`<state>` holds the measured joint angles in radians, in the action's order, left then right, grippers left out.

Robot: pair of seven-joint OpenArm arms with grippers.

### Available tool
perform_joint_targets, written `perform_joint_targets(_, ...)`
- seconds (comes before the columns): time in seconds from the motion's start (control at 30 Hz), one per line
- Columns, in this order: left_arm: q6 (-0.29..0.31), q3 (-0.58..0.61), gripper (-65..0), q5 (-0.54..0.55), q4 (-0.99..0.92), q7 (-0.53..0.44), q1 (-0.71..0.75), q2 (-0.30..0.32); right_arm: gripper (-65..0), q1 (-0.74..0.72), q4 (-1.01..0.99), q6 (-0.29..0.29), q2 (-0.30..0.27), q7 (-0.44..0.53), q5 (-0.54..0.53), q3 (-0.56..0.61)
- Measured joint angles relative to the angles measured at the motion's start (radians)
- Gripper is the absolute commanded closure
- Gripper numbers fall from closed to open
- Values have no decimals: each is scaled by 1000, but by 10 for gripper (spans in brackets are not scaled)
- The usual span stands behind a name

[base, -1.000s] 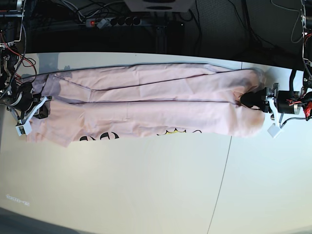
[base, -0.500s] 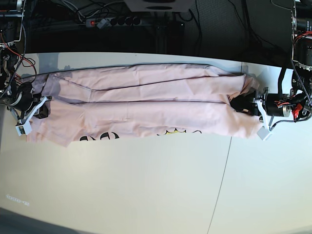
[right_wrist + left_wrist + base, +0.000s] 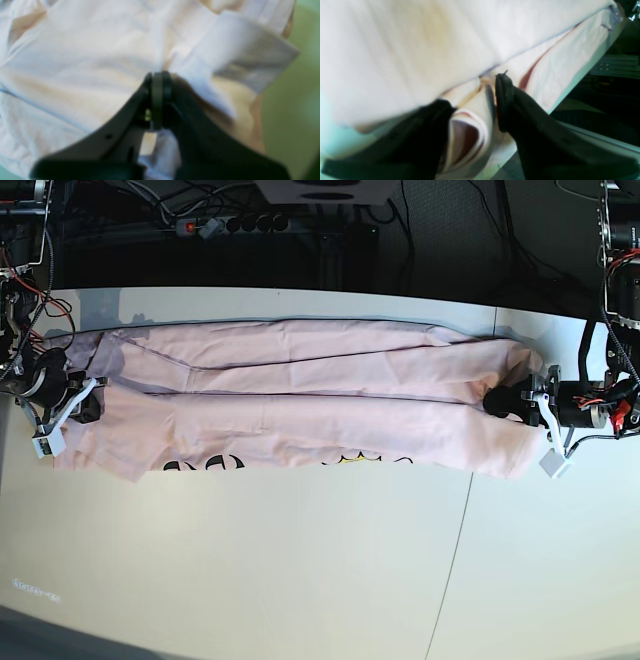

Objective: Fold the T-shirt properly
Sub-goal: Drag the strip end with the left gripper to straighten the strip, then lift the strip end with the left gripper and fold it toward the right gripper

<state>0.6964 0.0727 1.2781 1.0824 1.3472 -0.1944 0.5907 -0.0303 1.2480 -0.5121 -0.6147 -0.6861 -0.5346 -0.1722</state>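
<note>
Table (image 3: 300, 560), T-shirt (image 3: 300, 400) between hands

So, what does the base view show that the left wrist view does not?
Only the base view shows the whole T-shirt stretched along the table, black lettering at its near edge, the right gripper at the other end, and a power strip behind.

Only the left wrist view shows the left gripper with its jaws apart around a bunched fold.

Both show pink cloth and the table's edge.
</note>
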Motion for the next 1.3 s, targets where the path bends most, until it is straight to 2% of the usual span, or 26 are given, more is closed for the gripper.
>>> perform_joint_targets(0.23,0,0,-268,2,-9,-1,-12,0,0,0,0,0,0,-13,-4,0)
perform_joint_targets(0.43,0,0,-296,23,-101,-19,-48,0,0,0,0,0,0,-14,-8,0)
perform_joint_targets(0.67,0,-2,-293,14,-214,-36,-122,-9,0,0,0,0,0,-18,-23,0)
perform_joint_targets(0.7,0,-2,-277,14,-217,-49,-123,-10,0,0,0,0,0,-18,-23,0)
perform_joint_targets(0.83,0,-2,-74,-3,-219,-74,-124,-12,0,0,0,0,0,-19,-26,0)
perform_joint_targets(0.9,0,-2,-10,-3,-220,-79,-125,-16,0,0,0,0,0,-19,-26,0)
perform_joint_targets(1.17,0,-2,0,-55,-220,-87,-175,-76,0,0,0,0,0,-21,-27,0)
perform_joint_targets(1.3,0,-2,0,-51,-220,-37,-190,-81,0,0,0,0,0,-22,-27,0)
